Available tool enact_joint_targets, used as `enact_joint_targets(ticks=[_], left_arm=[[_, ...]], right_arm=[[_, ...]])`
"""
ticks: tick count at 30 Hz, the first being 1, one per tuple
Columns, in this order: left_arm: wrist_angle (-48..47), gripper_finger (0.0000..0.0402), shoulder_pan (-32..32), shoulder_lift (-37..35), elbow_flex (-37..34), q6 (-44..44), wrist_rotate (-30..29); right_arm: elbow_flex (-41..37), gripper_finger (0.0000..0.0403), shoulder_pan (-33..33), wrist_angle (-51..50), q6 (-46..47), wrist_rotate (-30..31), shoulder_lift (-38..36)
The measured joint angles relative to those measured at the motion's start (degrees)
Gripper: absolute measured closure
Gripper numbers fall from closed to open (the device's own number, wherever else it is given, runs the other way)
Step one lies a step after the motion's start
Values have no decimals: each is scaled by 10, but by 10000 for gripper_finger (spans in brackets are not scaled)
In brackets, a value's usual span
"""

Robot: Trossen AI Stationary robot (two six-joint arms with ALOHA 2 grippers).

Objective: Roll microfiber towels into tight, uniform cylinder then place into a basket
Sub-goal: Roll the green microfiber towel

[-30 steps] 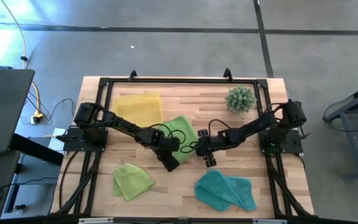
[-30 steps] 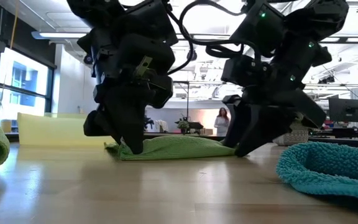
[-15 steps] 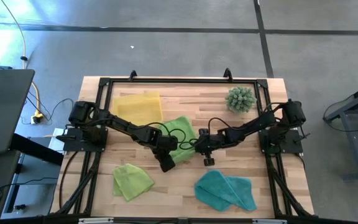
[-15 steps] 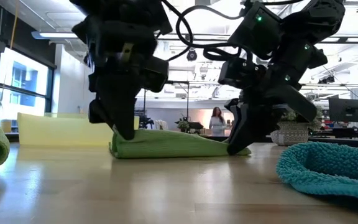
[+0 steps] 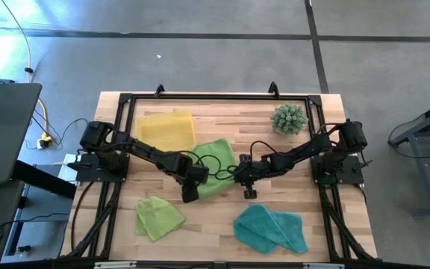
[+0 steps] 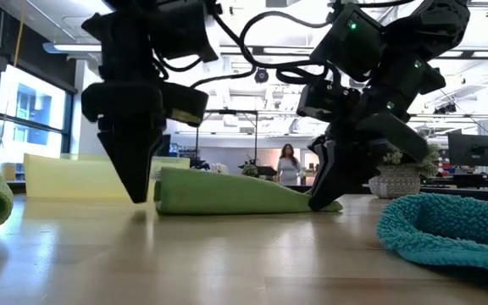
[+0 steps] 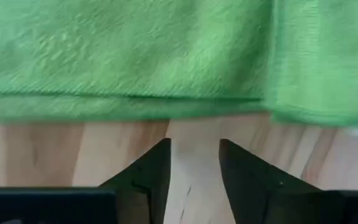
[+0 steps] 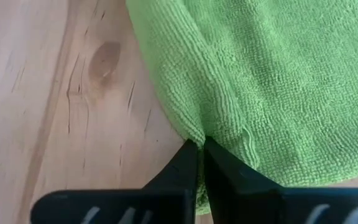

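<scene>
The pale wooden table (image 5: pixel 222 224) has long grain and a dark knot close beside the right claw. Its black metal frame (image 5: pixel 125 101) runs round the edges. On the far side of the left claw lies the basket (image 5: pixel 167 127), a shallow tray of see-through yellow plastic with low walls. The teal towel (image 5: pixel 271 228), thick and nubbly, sits crumpled on the near side of the right claw. One lime towel (image 5: pixel 159 217) lies bunched on the near side of the left claw. The other lime towel (image 5: pixel 216 166), finely ribbed with a folded, doubled edge, lies flat between the two claws. A spiky green ball plant (image 5: pixel 289 119) stands well beyond the right claw. The right claw (image 8: pixel 200 149) is clenched on a pinch of that middle towel's edge. The left claw (image 7: pixel 193 163) is released, its tips apart over bare wood, just short of the towel's fold.
</scene>
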Motion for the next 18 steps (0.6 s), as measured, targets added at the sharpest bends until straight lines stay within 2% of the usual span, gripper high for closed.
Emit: enact_joint_targets(ticks=[3, 7, 11, 14, 18], left_arm=[[-44, 274, -6, -11, 19, -15, 14], [-45, 280, -37, -29, 40, -30, 31], [11, 282, -74, -33, 65, -31, 18], [101, 279, -98, -27, 70, -8, -16], [139, 262, -114, -20, 68, -8, -23]], right_arm=[[0, 396, 0, 0, 10, -1, 0], [0, 395, -2, 2, 10, -3, 0], [-1, 395, -7, 6, 10, -10, 1], [-2, 395, -12, 12, 10, -13, 1], [-2, 395, -13, 14, 10, -12, 2]])
